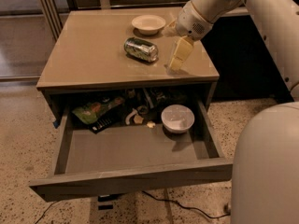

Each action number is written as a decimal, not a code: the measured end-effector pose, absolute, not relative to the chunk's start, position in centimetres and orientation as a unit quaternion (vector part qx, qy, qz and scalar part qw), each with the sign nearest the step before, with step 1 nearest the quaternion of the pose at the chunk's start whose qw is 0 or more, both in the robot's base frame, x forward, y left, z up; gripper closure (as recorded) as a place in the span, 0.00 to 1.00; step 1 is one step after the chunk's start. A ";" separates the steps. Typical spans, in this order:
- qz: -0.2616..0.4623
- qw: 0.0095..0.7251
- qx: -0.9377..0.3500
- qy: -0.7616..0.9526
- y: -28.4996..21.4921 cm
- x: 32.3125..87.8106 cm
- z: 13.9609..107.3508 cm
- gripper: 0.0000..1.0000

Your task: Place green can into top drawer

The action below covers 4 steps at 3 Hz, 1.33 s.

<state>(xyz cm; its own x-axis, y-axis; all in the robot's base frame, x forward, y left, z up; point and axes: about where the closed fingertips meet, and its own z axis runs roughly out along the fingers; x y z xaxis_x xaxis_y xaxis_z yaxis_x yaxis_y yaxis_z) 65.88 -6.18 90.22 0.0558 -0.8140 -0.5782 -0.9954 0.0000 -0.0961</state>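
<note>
The green can (141, 49) lies on its side on the tan cabinet top (93, 55), in front of a white bowl. The top drawer (126, 148) is pulled wide open below, and its grey floor is bare at the front. My gripper (174, 50) hangs just right of the can, close above the cabinet top, a small gap away from it. It is open and holds nothing.
A white bowl (148, 23) sits at the back of the cabinet top. At the back of the drawer lie a second white bowl (177, 118), a green snack bag (91, 110) and small clutter. The robot's white body (266, 167) fills the lower right. A cable (187, 206) runs on the floor.
</note>
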 end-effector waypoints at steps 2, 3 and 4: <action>0.184 0.247 -0.679 0.666 -6.1 66.6 90.0 0.00; 0.182 0.251 -0.672 0.672 -5.7 68.9 90.0 0.00; 0.182 0.251 -0.672 0.672 -5.7 69.0 90.0 0.00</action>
<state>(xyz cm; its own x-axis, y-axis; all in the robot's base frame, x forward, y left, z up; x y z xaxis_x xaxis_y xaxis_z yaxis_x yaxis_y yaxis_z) 68.96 -5.74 90.01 0.0303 -0.8122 -0.5825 -0.9952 0.0295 -0.0929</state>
